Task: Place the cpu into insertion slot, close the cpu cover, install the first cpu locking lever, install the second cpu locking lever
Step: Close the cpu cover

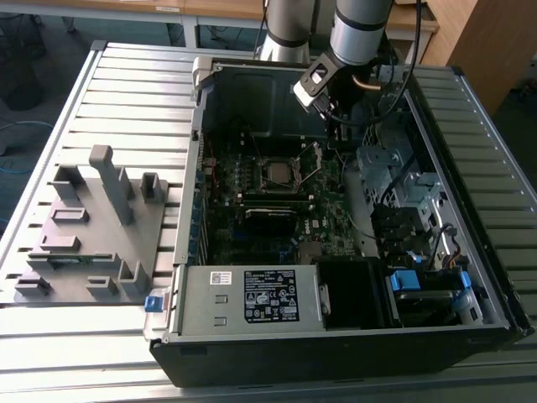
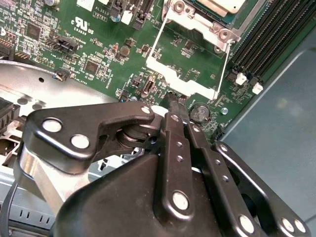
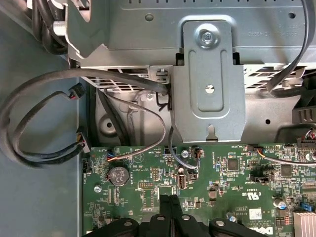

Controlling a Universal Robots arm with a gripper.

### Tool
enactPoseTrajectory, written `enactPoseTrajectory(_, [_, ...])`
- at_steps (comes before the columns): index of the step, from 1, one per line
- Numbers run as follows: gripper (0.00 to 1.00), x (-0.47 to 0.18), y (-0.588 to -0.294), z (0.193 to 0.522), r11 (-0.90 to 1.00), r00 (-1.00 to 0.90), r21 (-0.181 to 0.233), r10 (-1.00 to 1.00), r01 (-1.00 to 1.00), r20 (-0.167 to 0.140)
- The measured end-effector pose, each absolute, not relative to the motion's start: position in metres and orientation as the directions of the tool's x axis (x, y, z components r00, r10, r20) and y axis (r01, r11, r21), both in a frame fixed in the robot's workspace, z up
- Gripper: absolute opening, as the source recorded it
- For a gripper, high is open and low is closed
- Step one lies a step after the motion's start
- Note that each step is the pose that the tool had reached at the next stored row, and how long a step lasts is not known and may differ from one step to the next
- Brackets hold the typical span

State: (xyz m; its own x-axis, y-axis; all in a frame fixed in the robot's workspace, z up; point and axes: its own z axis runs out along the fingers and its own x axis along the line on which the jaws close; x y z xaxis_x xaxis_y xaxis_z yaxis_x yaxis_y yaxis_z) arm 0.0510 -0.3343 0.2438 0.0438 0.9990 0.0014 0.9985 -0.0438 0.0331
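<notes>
Small silver-grey square cpu (image 1: 279, 173) sits in metal-rimmed insertion slot (image 2: 201, 19); thin silvery cpu cover (image 2: 170, 74) lies open, unlatched; black gripper (image 2: 173, 101) pinched closed, apparently empty.

The cpu (image 2: 219, 4) and insertion slot (image 2: 197, 22) run off the second wrist view's edge, only a corner showing.

The worktop (image 1: 126, 92) is pale metal with long parallel slats. An open computer case (image 1: 336, 357) lies on it across the exterior view's right, interior facing up. Just beside it, on the exterior view's left, rests a flat grey fixture plate (image 1: 84, 252) with upright blocks. A small blue piece (image 1: 153, 302) sits between plate and case.
</notes>
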Motion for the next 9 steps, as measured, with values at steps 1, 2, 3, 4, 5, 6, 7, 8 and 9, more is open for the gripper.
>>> enactPoseTrajectory(1, [0.1,0.051,-0.3343,0.2438,-0.044,0.044,0.033,0.999,0.998,0.002])
enactPoseTrajectory(2, [0.1,0.051,-0.3343,0.2437,-0.044,0.044,0.032,0.999,0.999,0.001])
enactPoseTrajectory(3, [0.1,0.051,-0.3343,0.2436,-0.044,0.044,0.024,0.999,0.999,0.002])
enactPoseTrajectory(4, [0.1,0.051,-0.3343,0.2436,-0.044,0.044,0.019,0.999,0.999,0.001])
enactPoseTrajectory(5, [0.1,0.051,-0.3343,0.2437,-0.044,0.044,0.015,0.999,0.999,0.001])
enactPoseTrajectory(6, [0.1,0.0511,-0.3343,0.2436,-0.044,0.044,0.009,0.999,0.999,0.001])
enactPoseTrajectory(7, [0.1,0.0511,-0.3343,0.2436,-0.044,0.044,0.002,0.999,0.999,0.0])
enactPoseTrajectory(8, [0.1,0.0511,-0.3343,0.2436,-0.044,0.044,0.001,0.999,0.999,0.0])
enactPoseTrajectory(9, [0.1,0.0511,-0.3343,0.2436,-0.044,0.044,0.001,0.999,0.999,0.0])
